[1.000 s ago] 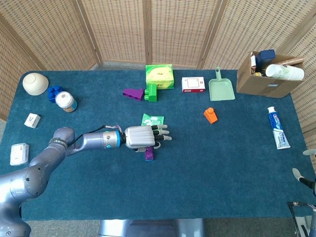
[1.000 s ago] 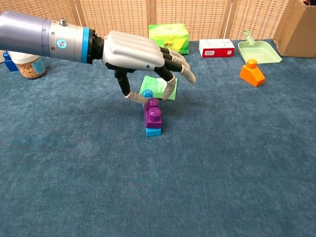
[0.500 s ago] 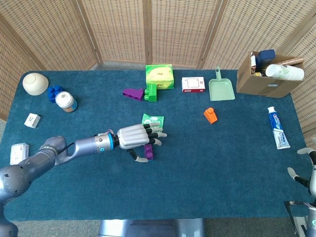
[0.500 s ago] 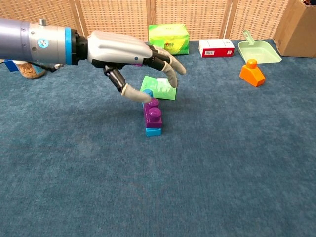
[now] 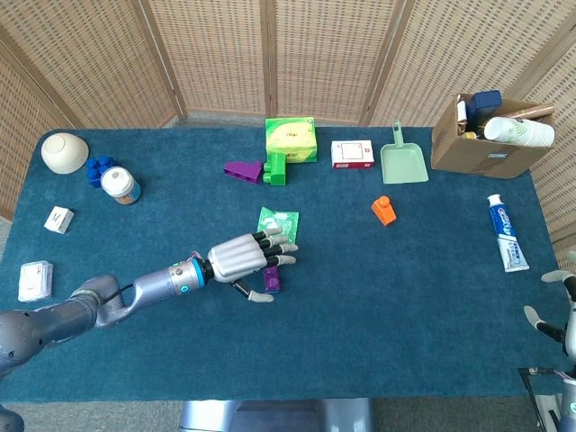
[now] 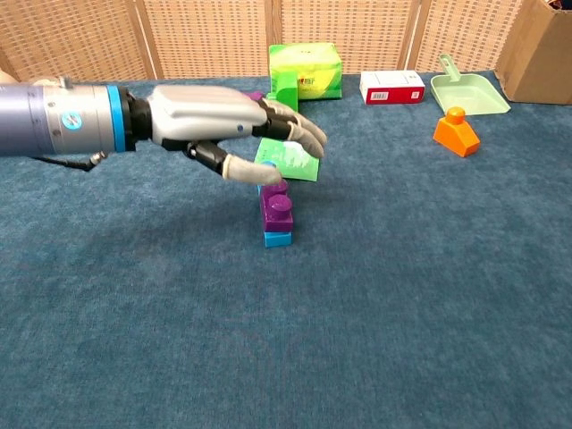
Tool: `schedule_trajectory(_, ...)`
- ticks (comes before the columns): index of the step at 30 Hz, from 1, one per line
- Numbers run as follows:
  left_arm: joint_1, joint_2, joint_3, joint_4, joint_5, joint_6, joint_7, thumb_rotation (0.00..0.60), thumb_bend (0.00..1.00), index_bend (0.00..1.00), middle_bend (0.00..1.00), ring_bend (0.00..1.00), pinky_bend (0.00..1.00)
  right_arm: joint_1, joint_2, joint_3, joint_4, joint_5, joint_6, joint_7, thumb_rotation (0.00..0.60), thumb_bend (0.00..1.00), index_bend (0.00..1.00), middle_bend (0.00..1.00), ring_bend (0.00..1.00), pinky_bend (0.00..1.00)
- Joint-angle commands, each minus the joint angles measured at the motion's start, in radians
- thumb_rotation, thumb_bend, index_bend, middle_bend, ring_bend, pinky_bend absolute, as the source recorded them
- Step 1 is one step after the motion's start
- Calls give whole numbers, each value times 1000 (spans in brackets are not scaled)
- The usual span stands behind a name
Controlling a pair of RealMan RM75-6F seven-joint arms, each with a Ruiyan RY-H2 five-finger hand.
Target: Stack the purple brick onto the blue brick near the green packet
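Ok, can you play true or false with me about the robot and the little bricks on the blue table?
1. The small purple plastic brick sits on top of the light blue plastic brick. True.
2. The left robot hand is squeezing the purple brick. False: it hovers beside the stack with its fingers apart and holds nothing.
3. The flat green packet lies just behind the stack. True.
4. The orange plastic block is inside the brown cardboard box. False: it stands on the table, apart from the box.
5. The mint green plastic dustpan lies near the table's far edge. True.
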Motion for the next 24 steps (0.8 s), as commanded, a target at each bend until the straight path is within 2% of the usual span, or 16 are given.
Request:
schedule_trajectory(1,9,-26,-6,15,2,-9,0,0,249,118,3,0,0,-4,0,-2,7,-1,1,13,600,66,431,202,0,26)
schedule_trajectory(8,23,-76,-13,58,12,-24,10,0,247,110,0,0,0,-8,2,-4,19,-4,-2,33,600,65,431,202,0,27)
schedule_trajectory(24,60,-218,-14,244,53,30,-23,0,243,103,0,0,0,-29,21,-5,17,-7,14,60,600,68,432,202,0,26)
